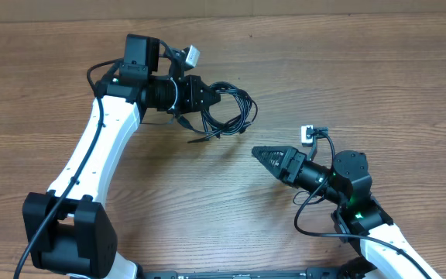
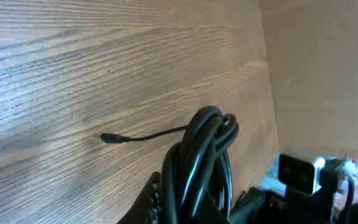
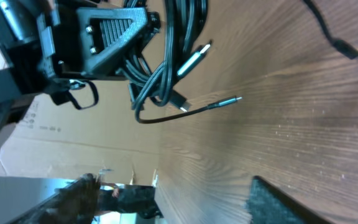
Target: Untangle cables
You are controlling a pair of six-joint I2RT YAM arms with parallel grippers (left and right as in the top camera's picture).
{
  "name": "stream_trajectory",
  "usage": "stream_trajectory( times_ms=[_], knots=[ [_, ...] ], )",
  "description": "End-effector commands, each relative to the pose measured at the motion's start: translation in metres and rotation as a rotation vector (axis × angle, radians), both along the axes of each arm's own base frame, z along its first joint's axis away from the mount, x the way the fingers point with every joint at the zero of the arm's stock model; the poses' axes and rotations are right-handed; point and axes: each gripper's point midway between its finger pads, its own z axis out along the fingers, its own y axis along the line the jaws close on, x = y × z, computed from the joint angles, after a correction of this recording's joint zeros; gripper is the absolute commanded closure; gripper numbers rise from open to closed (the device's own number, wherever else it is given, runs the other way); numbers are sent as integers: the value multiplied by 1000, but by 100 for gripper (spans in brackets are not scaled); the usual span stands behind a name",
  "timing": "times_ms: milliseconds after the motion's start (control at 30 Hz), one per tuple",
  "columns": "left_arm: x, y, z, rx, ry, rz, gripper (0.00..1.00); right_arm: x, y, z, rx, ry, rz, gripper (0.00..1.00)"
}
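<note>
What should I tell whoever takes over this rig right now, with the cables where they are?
Left gripper: shut on the cable bundle, over the far half of the table.
Right gripper: holds nothing and is apart from the bundle; it is open.
Done: bundle gripped; a few plug ends trail loose.
Left: the cables are coiled together; each strand needs pulling free and laying apart.

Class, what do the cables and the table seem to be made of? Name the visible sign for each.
Cables: black rubbery or plastic sheath, glossy, bending in loops; plug tips look metallic, glinting. Table: wood or wood-look laminate, matte, with grain lines.
</note>
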Motion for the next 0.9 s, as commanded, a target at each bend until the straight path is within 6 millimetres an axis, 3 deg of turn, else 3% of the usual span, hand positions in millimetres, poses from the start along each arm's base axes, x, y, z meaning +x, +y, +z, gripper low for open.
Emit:
stream_trajectory(
  times_ms=[0,233,367,467,700,867],
  knots=[
    [5,-5,6,-19,22,34,96,5,-3,2,60,91,-57,35],
    [-11,-37,18,-63,-98,-139,96,10,3,6,50,55,-118,39],
    [-28,-54,23,-81,-202,-286,96,14,4,12,-44,-101,-101,43],
    [-32,-58,23,-84,-220,-314,96,18,5,20,-89,-145,-90,45],
    [-37,-58,23,-99,-198,-323,96,34,-1,37,-155,-146,-154,61],
    [-49,-66,40,-211,-189,-385,95,41,-13,25,-208,-109,-232,69]
  ],
)
